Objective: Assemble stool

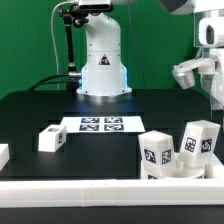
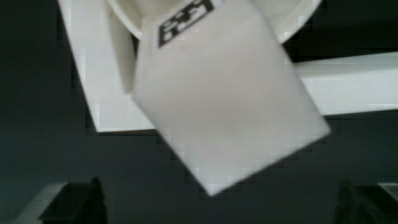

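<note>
Stool leg (image 2: pixel 231 110) under gripper (image 2: pixel 231 204): judged light, rigid, slippery plastic; flat sides to be pinched; jaws spread, empty.

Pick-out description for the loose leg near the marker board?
Find the marker board in the middle of the black table. Just past its end on the exterior view's left sits a small white leg with a tag. The other two legs stand together by the seat at that view's right; this one is alone.

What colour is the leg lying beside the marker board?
White leg, black-and-white tag; clearest in the exterior view.
</note>
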Motion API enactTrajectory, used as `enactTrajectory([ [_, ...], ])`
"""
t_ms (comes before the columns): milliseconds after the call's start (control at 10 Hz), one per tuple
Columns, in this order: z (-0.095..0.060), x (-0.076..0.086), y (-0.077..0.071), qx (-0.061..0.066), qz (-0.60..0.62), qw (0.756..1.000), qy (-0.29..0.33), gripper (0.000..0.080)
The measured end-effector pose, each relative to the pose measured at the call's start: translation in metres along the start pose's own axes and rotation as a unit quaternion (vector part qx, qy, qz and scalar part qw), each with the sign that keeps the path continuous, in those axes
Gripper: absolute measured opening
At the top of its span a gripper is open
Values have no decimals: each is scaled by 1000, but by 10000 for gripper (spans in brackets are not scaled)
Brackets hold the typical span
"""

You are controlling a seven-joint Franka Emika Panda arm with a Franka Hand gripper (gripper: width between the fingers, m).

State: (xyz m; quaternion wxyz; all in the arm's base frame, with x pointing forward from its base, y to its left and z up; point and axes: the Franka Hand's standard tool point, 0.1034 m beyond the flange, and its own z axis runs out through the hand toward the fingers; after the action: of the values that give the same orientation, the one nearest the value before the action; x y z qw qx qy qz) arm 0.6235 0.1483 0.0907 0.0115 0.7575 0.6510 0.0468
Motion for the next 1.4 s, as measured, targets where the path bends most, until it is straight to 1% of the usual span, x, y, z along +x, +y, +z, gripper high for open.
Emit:
enactTrajectory([
  [100,2,-2,-2,3,-2,1000,-1,649],
  [400,2,-4,-1,3,-12,1000,-2,649],
  [500,4,-7,-1,3,-55,998,-4,649],
  [600,6,-12,0,1,-117,993,-9,649],
  [700,8,-16,1,-7,-164,986,-12,649],
  [800,10,-21,0,-6,-191,981,-15,649],
  [1000,10,-31,4,-6,-274,961,-27,649],
  [1200,9,-38,8,-7,-312,949,-33,649],
  [1400,5,-43,13,-12,-307,951,-34,649],
])
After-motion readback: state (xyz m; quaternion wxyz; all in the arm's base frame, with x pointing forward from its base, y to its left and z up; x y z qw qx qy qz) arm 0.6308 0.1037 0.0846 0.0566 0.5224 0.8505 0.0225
